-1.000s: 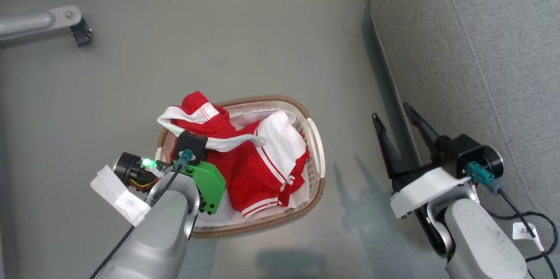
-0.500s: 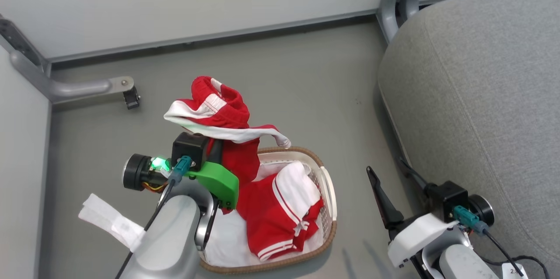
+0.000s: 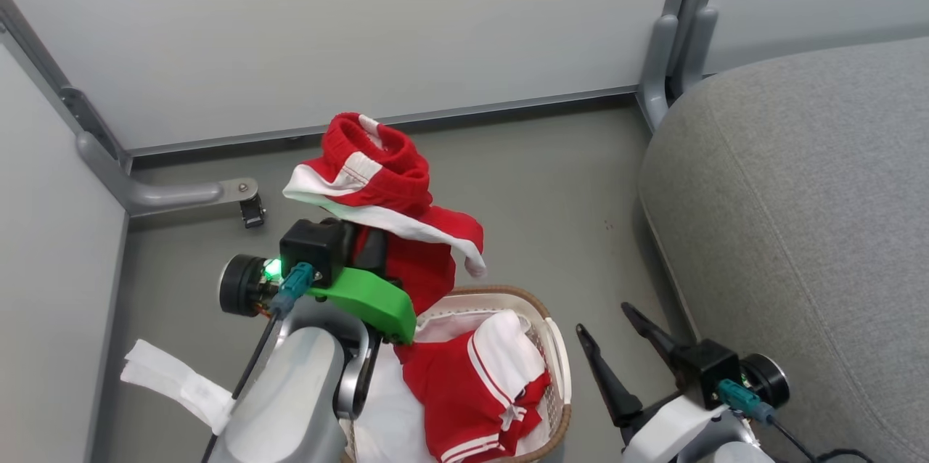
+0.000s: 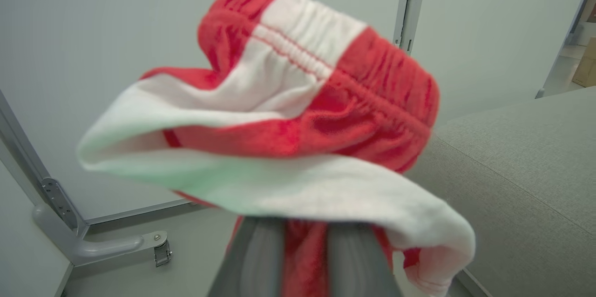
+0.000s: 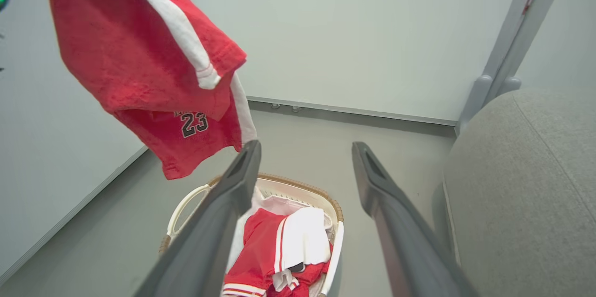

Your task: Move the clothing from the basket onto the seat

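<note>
The left pincer (image 3: 371, 249) is clenched on a red-and-white garment (image 3: 377, 173), which hangs from it above the basket (image 3: 557, 347). More red clothing (image 3: 472, 390) lies in the basket, below this pincer and to its right. Further right, the right pincer (image 3: 604, 320) hangs released and empty, just beside the basket, with the grey seat (image 3: 798, 231) on its right.

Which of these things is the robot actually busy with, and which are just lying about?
In the job:
red-and-white fabric garment, gripped by the left claw
second red-and-white garment in the oval white plastic basket
large light grey upholstered seat
open right claw, empty

Just there:
grey metal frame foot
pale wall panels
</note>
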